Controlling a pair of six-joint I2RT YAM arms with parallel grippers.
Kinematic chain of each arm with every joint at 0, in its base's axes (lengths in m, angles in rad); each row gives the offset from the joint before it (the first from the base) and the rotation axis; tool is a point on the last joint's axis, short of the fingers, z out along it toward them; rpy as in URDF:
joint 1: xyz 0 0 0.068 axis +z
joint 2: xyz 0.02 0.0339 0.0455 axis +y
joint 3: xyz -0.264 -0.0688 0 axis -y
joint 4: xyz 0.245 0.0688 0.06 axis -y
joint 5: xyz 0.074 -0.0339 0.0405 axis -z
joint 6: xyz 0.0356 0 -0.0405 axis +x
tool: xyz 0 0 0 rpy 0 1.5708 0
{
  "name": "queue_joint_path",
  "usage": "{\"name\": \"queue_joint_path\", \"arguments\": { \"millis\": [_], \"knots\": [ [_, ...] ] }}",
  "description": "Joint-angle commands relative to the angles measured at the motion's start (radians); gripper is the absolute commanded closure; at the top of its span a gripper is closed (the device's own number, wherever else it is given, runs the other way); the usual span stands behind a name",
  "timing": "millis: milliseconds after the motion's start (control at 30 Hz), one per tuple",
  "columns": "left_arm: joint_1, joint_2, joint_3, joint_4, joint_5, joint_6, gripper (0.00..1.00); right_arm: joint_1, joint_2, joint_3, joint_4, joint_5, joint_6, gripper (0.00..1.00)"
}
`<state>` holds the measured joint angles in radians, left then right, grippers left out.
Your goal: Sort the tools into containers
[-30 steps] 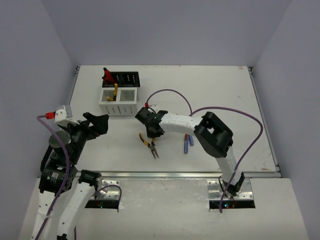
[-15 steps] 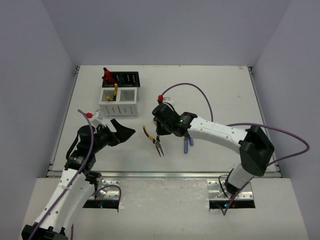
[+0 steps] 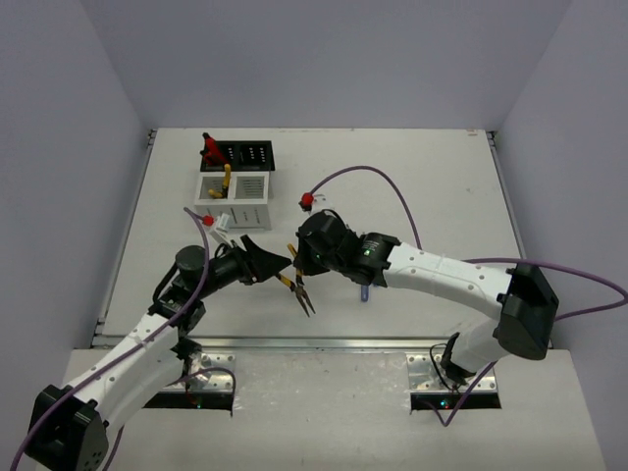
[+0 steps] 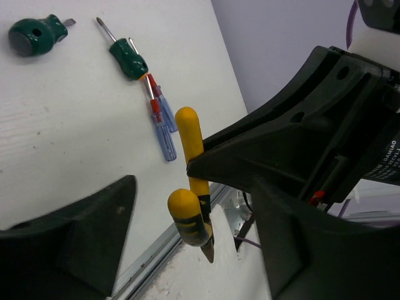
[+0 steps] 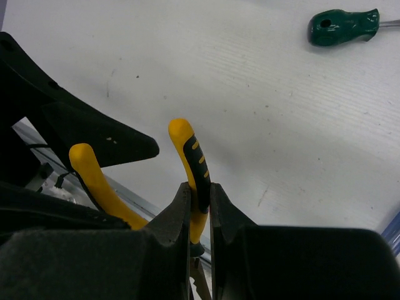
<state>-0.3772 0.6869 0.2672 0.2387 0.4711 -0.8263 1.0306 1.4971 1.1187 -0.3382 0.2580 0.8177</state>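
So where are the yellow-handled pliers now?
Top view, centre front: the yellow-handled pliers are clamped in the right fingers, their handles between the open left fingers.

pliers [image 3: 299, 291] between left tool [image 3: 270, 260], right tool [image 3: 297, 263] | rear bin [image 3: 251, 154] behind front bin [image 3: 235, 211] | screwdrivers [image 3: 365, 292] right of pliers

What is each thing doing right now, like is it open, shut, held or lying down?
Right gripper: shut on the yellow pliers.
Left gripper: open, around those pliers' handles.
Red cutters: standing in the black bin.
Other pliers: standing in the white bin.
Screwdrivers: lying flat on the table.
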Motion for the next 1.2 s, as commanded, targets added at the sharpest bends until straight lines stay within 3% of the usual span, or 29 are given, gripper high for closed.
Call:
{"name": "queue_joint_path", "arguments": {
  "millis": [0,133,267,333,367,433,467,667,833,900,967,1067,1167],
  "knots": [
    [-0.033,0.044,0.007,0.139,-0.022,-0.032,0.53,0.003,-0.046,0.038,0.076,0.010,0.007,1.00],
    [-0.048,0.046,0.006,0.155,-0.014,-0.045,0.99,0.005,-0.047,0.041,0.081,0.027,0.009,1.00],
    [-0.048,0.054,0.026,0.123,-0.034,-0.020,1.00,0.003,-0.048,0.035,0.084,0.020,0.003,0.97],
    [-0.048,0.066,0.089,0.045,-0.074,0.027,1.00,0.003,-0.064,0.014,0.090,0.012,-0.009,0.73],
    [-0.048,0.068,0.109,-0.008,-0.102,0.056,1.00,0.002,-0.076,0.000,0.090,0.013,-0.012,0.56],
    [-0.048,0.071,0.176,-0.103,-0.168,0.101,1.00,-0.001,-0.108,-0.024,0.080,0.029,-0.025,0.11],
    [-0.048,0.072,0.209,-0.144,-0.205,0.135,1.00,-0.005,-0.126,-0.044,0.065,0.051,-0.025,0.04],
    [-0.046,0.108,0.471,-0.398,-0.476,0.231,1.00,-0.068,-0.344,-0.193,0.010,0.105,-0.034,0.01],
    [-0.046,0.202,0.759,-0.584,-0.861,0.352,1.00,-0.095,-0.630,-0.321,-0.051,0.173,-0.075,0.01],
    [-0.044,0.245,0.837,-0.606,-1.074,0.400,1.00,-0.095,-0.693,-0.340,-0.079,0.176,-0.086,0.01],
    [-0.031,0.301,0.902,-0.592,-1.177,0.445,1.00,-0.095,-0.745,-0.355,-0.102,0.166,-0.098,0.01],
    [0.068,0.371,0.952,-0.479,-1.197,0.536,1.00,-0.095,-0.796,-0.376,-0.117,0.127,-0.117,0.01],
    [0.211,0.429,0.953,-0.289,-0.951,0.657,1.00,-0.095,-0.833,-0.400,-0.133,0.062,-0.143,0.01]
  ]
}}
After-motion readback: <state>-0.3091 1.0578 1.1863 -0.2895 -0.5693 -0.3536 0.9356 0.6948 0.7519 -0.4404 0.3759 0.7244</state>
